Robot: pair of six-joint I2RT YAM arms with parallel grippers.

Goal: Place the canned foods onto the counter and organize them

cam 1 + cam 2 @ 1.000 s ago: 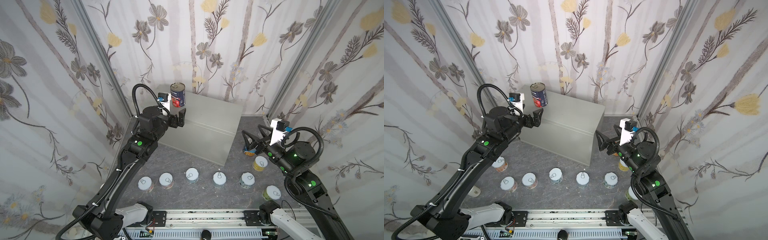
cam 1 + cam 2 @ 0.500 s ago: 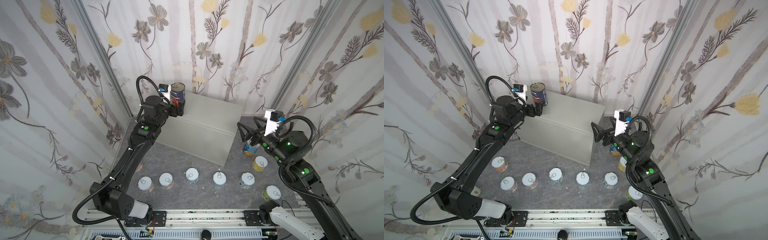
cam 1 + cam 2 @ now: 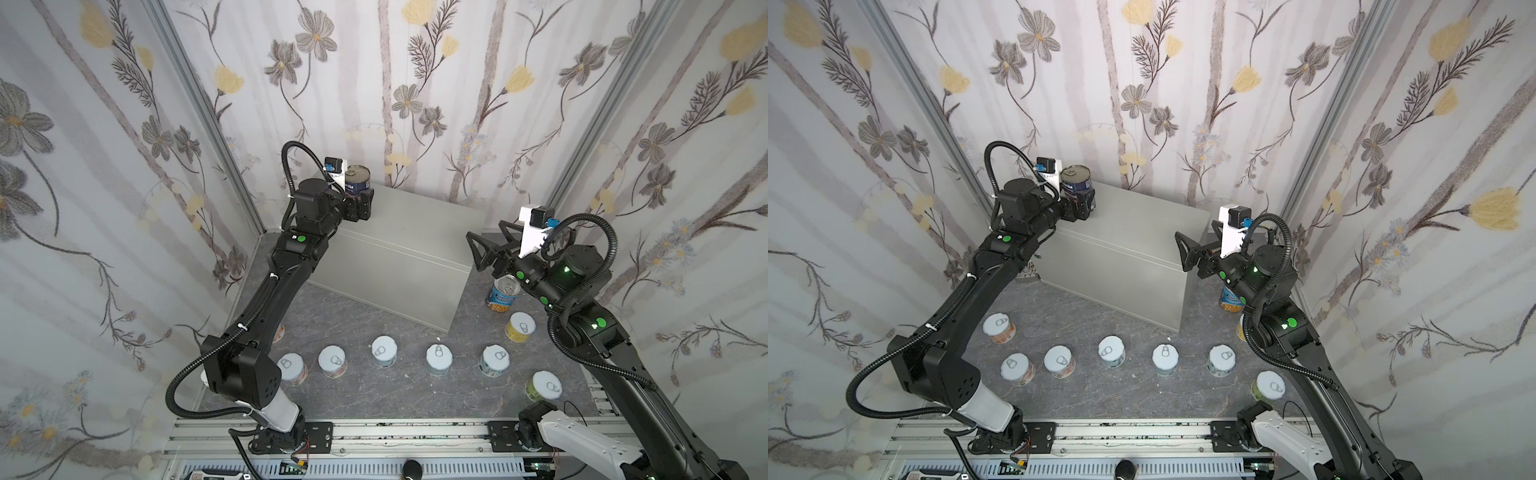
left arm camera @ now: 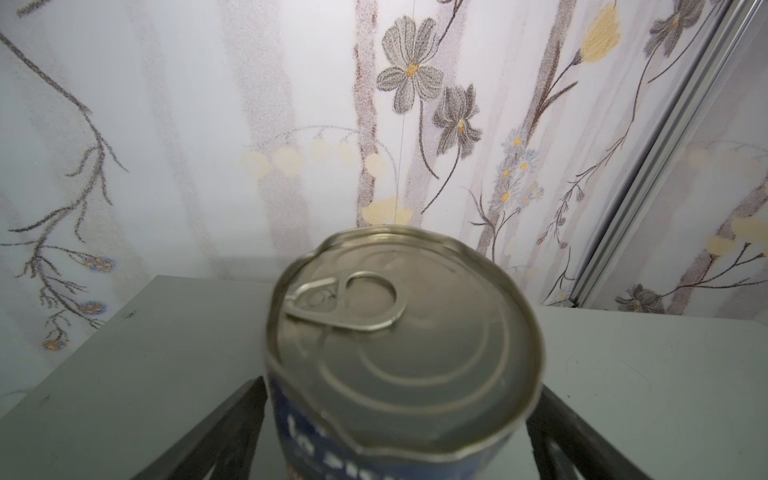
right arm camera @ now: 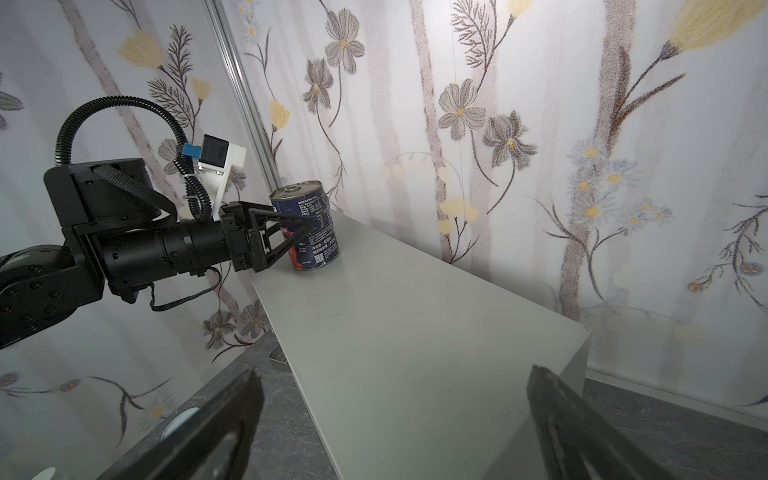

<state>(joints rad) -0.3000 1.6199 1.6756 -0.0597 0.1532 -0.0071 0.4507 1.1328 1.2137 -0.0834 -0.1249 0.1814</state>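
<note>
A tall navy-and-red can point(image 3: 358, 178) point(image 5: 307, 224) stands on the back left corner of the light-grey counter point(image 3: 415, 232) point(image 3: 1142, 232). My left gripper point(image 3: 363, 205) point(image 4: 399, 388) is open around it, one finger on each side of the label. My right gripper point(image 3: 486, 230) point(image 5: 395, 370) hangs open and empty off the counter's right end, facing across its top. Below that arm a tall blue can point(image 3: 505, 293) stands on the floor. Several short pull-tab cans point(image 3: 384, 351) stand in a row on the floor in front of the counter.
A yellow short can point(image 3: 521, 326) and a green one point(image 3: 546, 386) stand on the floor under my right arm. Another short can point(image 3: 998, 328) sits beside my left arm. Floral walls close in on three sides. The arms' mounting rail point(image 3: 395, 432) runs along the front.
My left arm has reached forward to the navy can on the counter's back left corner. My right gripper has risen from near the blue can toward the counter's right end.
</note>
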